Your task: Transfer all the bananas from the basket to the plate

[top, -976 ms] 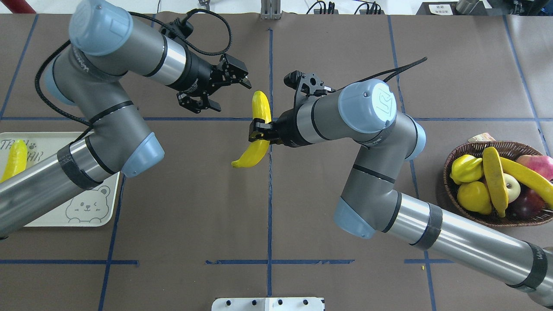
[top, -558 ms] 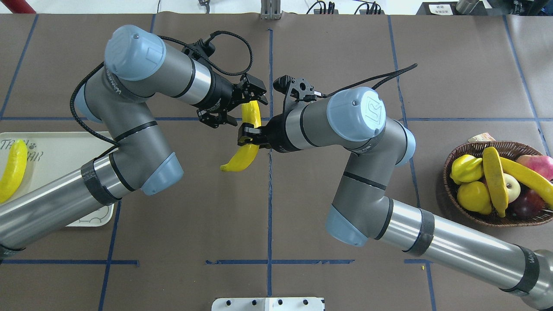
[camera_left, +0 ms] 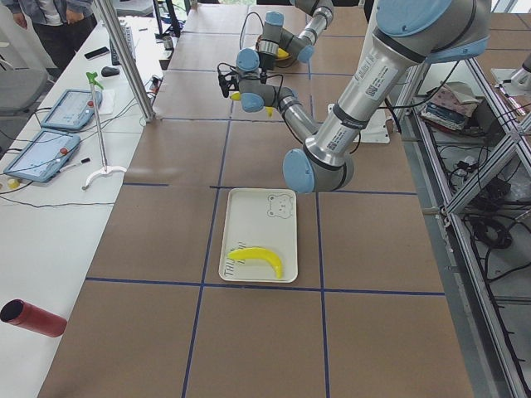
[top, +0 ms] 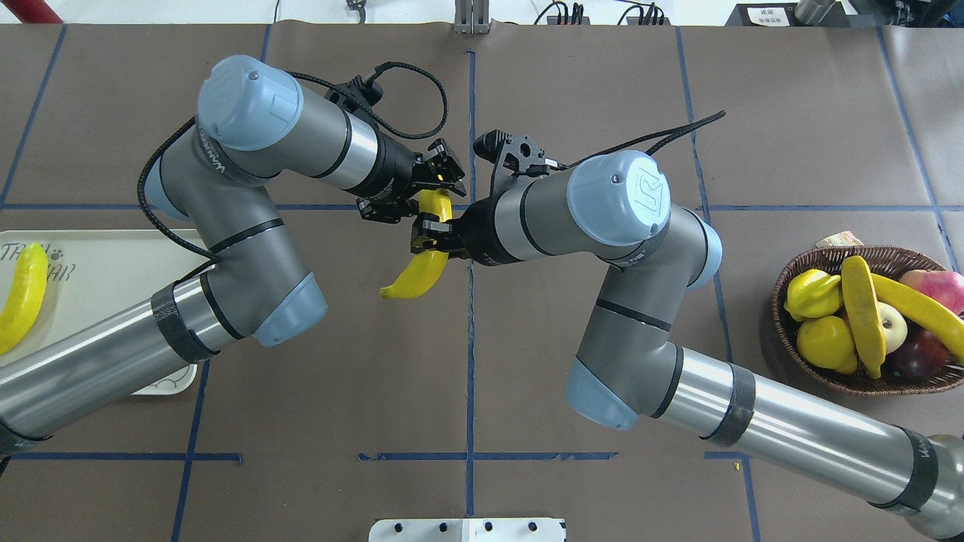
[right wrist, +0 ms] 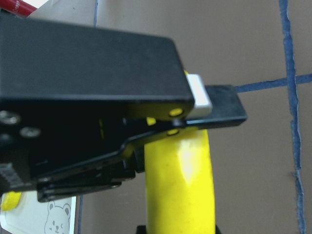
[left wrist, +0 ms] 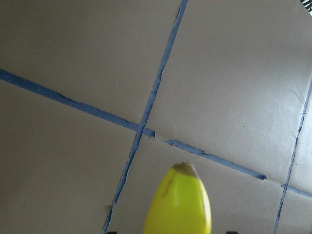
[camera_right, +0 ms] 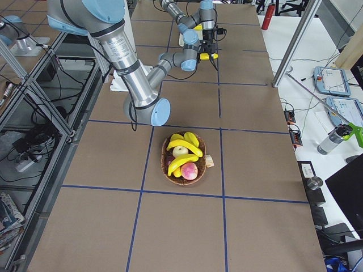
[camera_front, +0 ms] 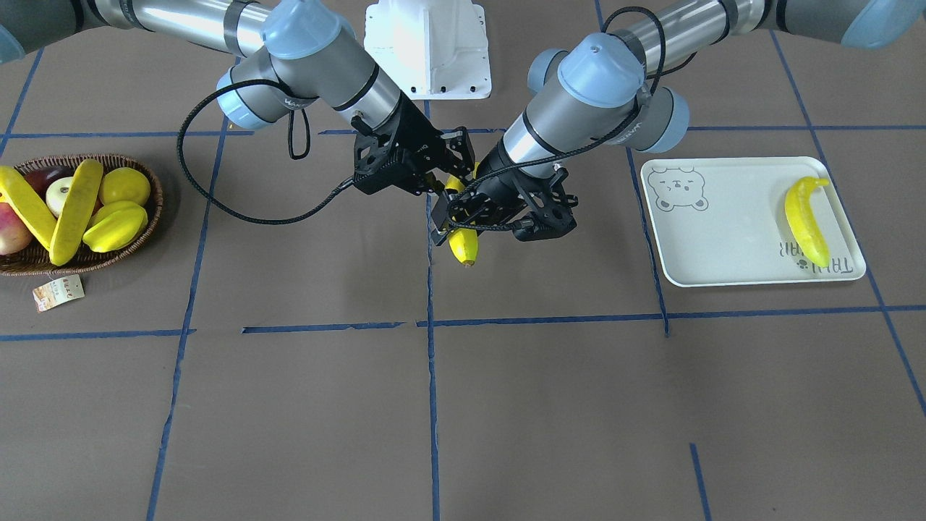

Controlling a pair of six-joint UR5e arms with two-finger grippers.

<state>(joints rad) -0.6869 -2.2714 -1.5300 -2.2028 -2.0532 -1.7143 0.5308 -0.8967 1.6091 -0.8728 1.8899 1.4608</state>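
Left hand [top: 425, 197] newly around banana [top: 418, 275] in right hand [top: 431, 235], over blue tape [top: 471, 339].

Two sets of jaws crowd one banana [top: 416, 275], open tabletop [top: 376, 391] beyond, left forearm [top: 83, 373] overhanging plate [top: 98, 263]

A lemon [top: 827, 343] lies beside a starfruit [top: 812, 293] and apples [top: 934, 290].

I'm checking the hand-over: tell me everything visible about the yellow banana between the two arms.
The smooth, glossy, bright-yellow curved banana is held clear of the brown taped table. The right claw is shut across its middle; the left claw straddles its far end, apparently open around it. Its free end, darker at the tip, points toward the robot's left.
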